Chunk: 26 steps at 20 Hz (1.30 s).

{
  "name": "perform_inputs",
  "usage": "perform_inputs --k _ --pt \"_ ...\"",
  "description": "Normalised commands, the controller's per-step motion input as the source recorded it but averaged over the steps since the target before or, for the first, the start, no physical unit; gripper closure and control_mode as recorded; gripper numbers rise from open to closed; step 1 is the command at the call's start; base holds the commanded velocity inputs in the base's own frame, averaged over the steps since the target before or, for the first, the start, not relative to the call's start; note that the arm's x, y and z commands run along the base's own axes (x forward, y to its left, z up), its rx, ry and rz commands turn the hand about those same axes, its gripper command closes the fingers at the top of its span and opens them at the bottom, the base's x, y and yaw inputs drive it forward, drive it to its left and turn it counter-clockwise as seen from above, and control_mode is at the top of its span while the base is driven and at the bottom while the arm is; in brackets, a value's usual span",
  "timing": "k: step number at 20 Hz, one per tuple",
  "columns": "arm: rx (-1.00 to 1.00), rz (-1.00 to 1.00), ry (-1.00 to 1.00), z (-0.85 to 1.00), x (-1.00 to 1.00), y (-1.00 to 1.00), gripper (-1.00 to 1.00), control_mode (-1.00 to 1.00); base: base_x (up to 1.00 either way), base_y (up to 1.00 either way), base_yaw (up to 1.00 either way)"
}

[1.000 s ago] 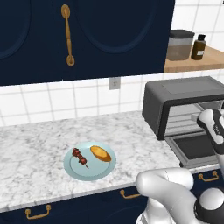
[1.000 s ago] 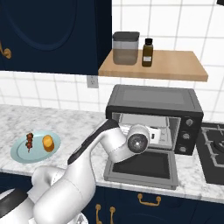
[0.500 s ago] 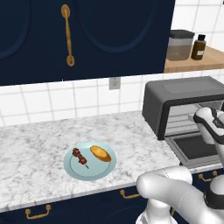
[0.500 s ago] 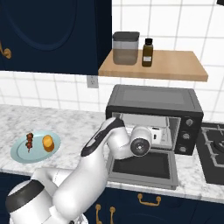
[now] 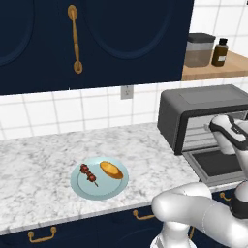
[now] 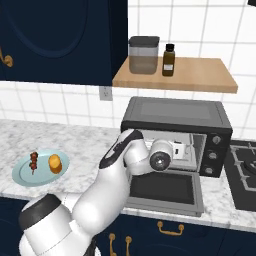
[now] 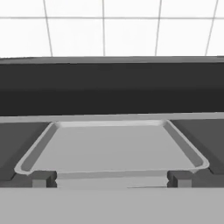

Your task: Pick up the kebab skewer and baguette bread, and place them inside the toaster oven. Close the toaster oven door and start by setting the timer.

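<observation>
With the kebab skewer (image 5: 88,173) and baguette bread (image 5: 111,169) untouched on the plate (image 5: 99,193), well left of the toaster oven (image 6: 177,130), the released, empty gripper (image 7: 111,178) had edged toward that oven's mouth, so nothing was loaded yet.

toaster oven (image 5: 203,114) — right side cropped

Glossy white arm (image 6: 107,190) — dark joints
</observation>
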Motion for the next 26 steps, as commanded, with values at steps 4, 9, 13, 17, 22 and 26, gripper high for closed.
perform_inputs --k 4,9,13,17,22,26 --pt "0.00 0.00 0.00 -0.34 0.12 0.00 -1.00 -1.00 0.00 0.00 0.00" --pt "0.00 0.00 -0.02 -0.08 0.22 0.00 -1.00 -1.00 0.00 0.00 0.00" --pt "0.00 0.00 0.00 0.00 0.36 -0.01 -1.00 -1.00 0.00 0.00 0.00" --pt "0.00 0.00 0.01 0.00 0.26 0.00 -1.00 -1.00 0.00 0.00 0.00" --pt "0.00 0.00 0.00 -0.13 0.14 0.00 -1.00 -1.00 0.00 0.00 0.00" --pt "0.00 0.00 0.02 -0.05 0.15 0.00 -1.00 -1.00 0.00 0.00 0.00"
